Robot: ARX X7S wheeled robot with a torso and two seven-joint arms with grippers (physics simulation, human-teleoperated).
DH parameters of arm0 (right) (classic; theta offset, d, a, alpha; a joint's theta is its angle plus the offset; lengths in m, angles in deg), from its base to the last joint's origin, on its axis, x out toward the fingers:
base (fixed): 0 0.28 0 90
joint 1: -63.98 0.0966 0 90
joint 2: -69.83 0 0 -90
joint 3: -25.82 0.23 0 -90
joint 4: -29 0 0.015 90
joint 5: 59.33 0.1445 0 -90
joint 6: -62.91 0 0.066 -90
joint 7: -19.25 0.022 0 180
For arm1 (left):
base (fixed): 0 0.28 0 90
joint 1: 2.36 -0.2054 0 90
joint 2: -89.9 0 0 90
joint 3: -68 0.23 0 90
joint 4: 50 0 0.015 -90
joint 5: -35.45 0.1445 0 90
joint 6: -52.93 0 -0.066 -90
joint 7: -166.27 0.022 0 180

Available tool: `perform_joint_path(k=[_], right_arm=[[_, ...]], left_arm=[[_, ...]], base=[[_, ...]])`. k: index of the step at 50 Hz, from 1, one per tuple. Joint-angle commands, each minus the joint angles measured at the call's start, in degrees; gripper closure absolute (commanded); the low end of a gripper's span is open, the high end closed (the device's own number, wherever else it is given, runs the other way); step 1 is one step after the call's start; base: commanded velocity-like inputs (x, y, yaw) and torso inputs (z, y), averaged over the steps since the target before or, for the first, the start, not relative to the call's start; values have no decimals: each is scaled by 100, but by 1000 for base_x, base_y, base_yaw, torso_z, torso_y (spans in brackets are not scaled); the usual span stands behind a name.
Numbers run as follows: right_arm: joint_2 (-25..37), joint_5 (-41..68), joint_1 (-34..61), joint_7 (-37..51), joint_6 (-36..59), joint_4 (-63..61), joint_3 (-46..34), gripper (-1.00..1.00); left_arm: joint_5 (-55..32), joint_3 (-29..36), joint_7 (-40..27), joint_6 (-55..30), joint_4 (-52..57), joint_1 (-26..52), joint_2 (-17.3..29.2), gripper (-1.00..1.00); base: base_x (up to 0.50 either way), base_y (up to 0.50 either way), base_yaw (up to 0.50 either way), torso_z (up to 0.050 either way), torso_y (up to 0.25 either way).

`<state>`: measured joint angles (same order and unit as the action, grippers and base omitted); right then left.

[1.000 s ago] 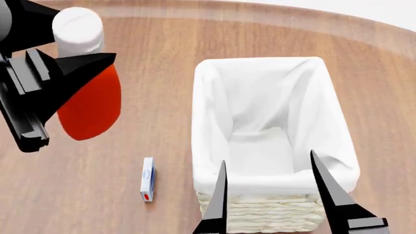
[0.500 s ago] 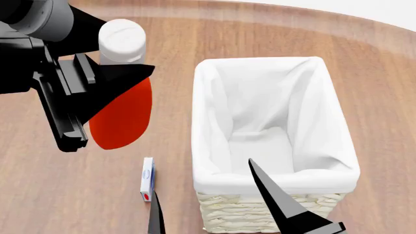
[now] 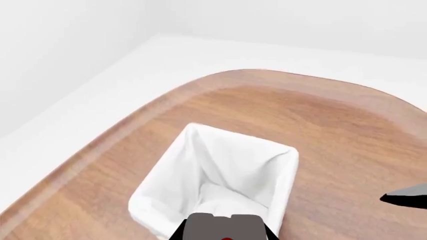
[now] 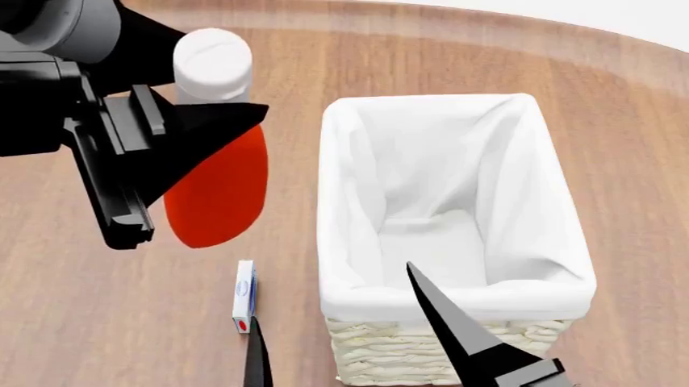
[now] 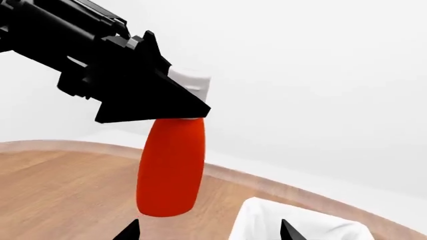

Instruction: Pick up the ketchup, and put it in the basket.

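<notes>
The ketchup point(image 4: 219, 197), an orange-red bottle with a white cap, hangs in the air just left of the basket point(image 4: 453, 300), with its base above the table. My left gripper point(image 4: 221, 117) is shut on its neck below the cap. The right wrist view shows the same hold, with the ketchup point(image 5: 172, 165) hanging upright under the left gripper point(image 5: 175, 102). The cream basket with its white liner is empty, and in the left wrist view the basket point(image 3: 160, 172) lies below the left gripper. My right gripper point(image 4: 350, 334) is open at the basket's near left corner, holding nothing.
A small white and blue box point(image 4: 245, 297) lies on the wooden table point(image 4: 97, 322) below the bottle, left of the basket. The table's curved far edge point(image 3: 133, 115) meets a white floor. One right finger point(image 3: 407, 196) shows at the left wrist view's edge.
My left arm has carried the ketchup to the right, closer to the basket. The right gripper has shifted left, from the basket's front to its near left corner.
</notes>
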<state>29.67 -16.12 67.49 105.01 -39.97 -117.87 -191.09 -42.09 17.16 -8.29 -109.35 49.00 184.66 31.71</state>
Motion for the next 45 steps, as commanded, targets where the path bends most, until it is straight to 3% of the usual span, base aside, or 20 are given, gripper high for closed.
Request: perform_joint_path(k=[1, 9, 45], right_arm=[[-115, -51, -141, -411, -699, 335, -37, -100], [-11, -114, -359, -859, -1317, 527, 39, -100], [-494, 598, -311, -1328, -1574, 1250, 427, -100]], left_arm=[[-59, -94, -59, 93, 32, -20, 45, 100], [-86, -114, -108, 127, 22, -28, 53, 100], [-120, -50, -137, 241, 1, -43, 6, 100]], base=[[0, 0, 0, 0, 0], [0, 0, 0, 0, 0], [0, 0, 0, 0, 1]])
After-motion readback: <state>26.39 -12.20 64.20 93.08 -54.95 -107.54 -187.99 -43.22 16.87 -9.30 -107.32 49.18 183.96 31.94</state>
